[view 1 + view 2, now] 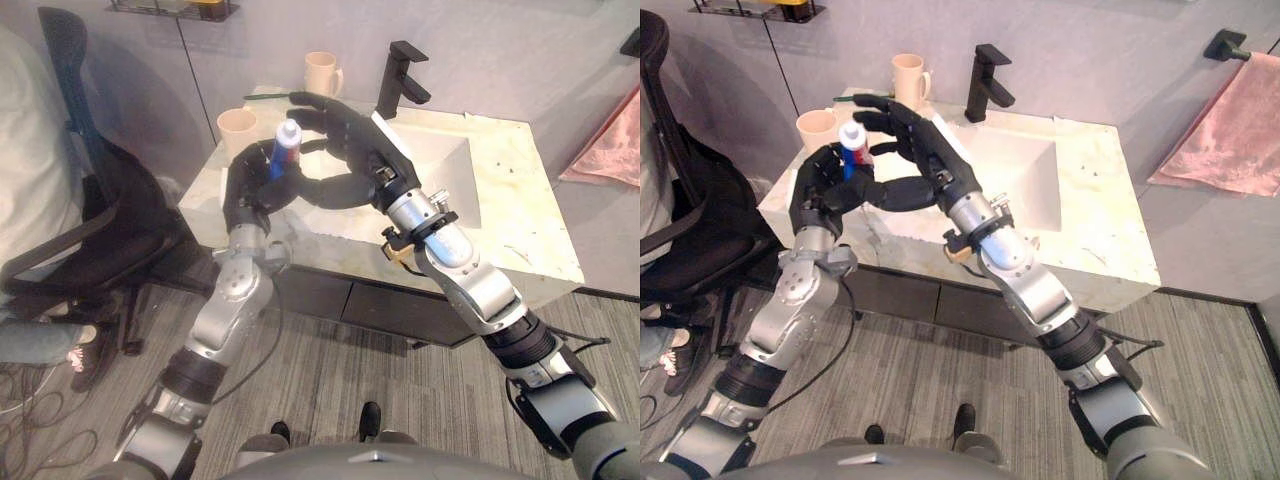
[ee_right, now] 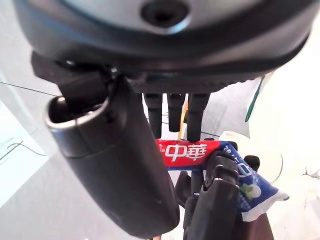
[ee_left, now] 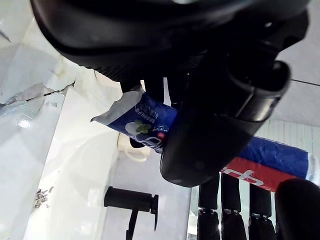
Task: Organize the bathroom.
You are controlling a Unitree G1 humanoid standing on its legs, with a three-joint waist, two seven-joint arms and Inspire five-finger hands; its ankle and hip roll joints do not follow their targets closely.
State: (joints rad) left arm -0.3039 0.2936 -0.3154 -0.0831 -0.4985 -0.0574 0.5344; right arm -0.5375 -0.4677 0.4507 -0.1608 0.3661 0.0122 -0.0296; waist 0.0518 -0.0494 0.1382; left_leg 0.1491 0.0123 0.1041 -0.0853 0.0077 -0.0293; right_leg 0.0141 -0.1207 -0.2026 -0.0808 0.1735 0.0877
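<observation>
Left eye view shows the left robot hand [image 3: 210, 135] with thumb and fingers curled round a blue and red toothpaste tube [image 1: 285, 150], held upright, cap up, above the near left corner of the marble table [image 1: 520, 190]. Just beside it, the right robot hand [image 1: 345, 135] has spread fingers next to the tube's cap end, thumb below. Behind stand a peach cup [image 1: 237, 128], a second cup [image 1: 322, 72], a green toothbrush [image 1: 268, 97] and a black faucet [image 1: 400, 80] over the sink [image 1: 440, 165].

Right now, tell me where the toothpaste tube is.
The toothpaste tube is upright in the left hand, over the counter's left end, beside the nearer cup; the open right hand reaches toward it.
</observation>
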